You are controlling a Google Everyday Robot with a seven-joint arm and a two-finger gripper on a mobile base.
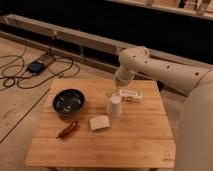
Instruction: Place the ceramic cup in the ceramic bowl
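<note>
The white ceramic cup (114, 105) stands upside down near the middle of the wooden table (125, 142). The dark glossy ceramic bowl (68, 101) sits on the table's left side, apart from the cup and holding nothing. My gripper (113, 90) hangs from the white arm (150, 67) just above and behind the cup, close to its top.
A pale rectangular block (99, 122) lies in front of the cup. A reddish-brown item (68, 130) lies front left. A white packet (130, 95) lies behind and right of the cup. Cables and a dark device (36, 66) are on the floor at left.
</note>
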